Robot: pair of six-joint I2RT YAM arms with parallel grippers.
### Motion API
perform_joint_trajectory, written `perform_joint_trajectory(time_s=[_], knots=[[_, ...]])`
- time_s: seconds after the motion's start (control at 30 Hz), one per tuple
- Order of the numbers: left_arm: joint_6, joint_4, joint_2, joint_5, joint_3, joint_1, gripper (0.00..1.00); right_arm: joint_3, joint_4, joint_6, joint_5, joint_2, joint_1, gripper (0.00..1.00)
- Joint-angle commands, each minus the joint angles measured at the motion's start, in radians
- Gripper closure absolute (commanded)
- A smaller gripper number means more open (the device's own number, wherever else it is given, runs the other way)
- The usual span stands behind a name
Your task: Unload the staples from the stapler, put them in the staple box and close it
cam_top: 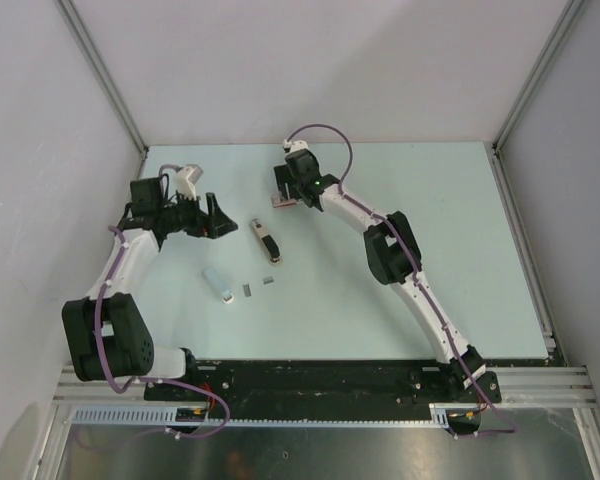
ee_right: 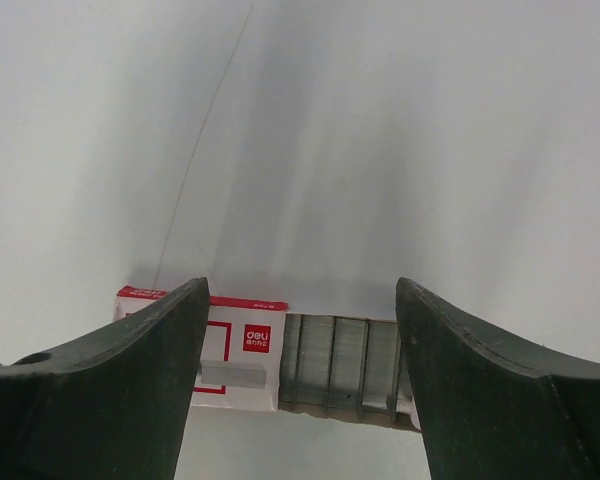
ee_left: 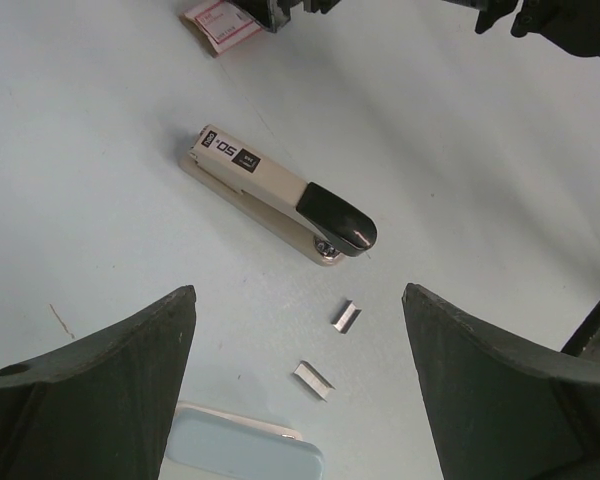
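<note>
The stapler lies flat in the middle of the table, beige with a black end cap and a dark label. Two short strips of staples lie loose just in front of it, the second strip nearer to me. My left gripper hangs open left of the stapler and holds nothing. My right gripper stands open over a red-and-white staple box whose pulled-out tray of staple rows shows between its fingers.
A pale blue flat oblong thing lies left of the loose strips. The staple box sits beyond the stapler, toward the back wall. Side walls close in the table on the left and right.
</note>
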Motion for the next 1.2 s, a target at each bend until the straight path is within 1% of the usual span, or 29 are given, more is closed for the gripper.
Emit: perform_joint_trajectory(time_s=[0.0, 0.13, 0.3, 0.57, 0.8, 0.97, 1.17], knots=[[-0.001, -0.001, -0.058, 0.031, 0.009, 0.005, 0.11, -0.096, -0.141, -0.017, 0.039, -0.079, 0.011, 0.23], [-0.001, -0.006, -0.088, 0.033, 0.003, 0.005, 0.11, -0.199, -0.159, -0.013, 0.063, -0.136, 0.015, 0.26], [-0.003, -0.017, -0.127, 0.037, -0.003, 0.005, 0.11, -0.363, -0.128, 0.001, 0.088, -0.241, 0.02, 0.27], [0.005, -0.04, -0.194, 0.035, -0.011, 0.005, 0.11, -0.659, -0.056, 0.066, 0.095, -0.393, 0.023, 0.31], [0.016, -0.06, -0.234, 0.034, -0.018, 0.006, 0.11, -0.875, -0.015, 0.137, 0.102, -0.503, 0.033, 0.34], [0.015, -0.068, -0.251, 0.042, -0.019, 0.005, 0.11, -0.974, -0.016, 0.202, 0.134, -0.57, 0.048, 0.36], [0.015, -0.077, -0.273, 0.048, -0.019, 0.005, 0.11, -1.026, -0.055, 0.278, 0.196, -0.612, 0.085, 0.36]])
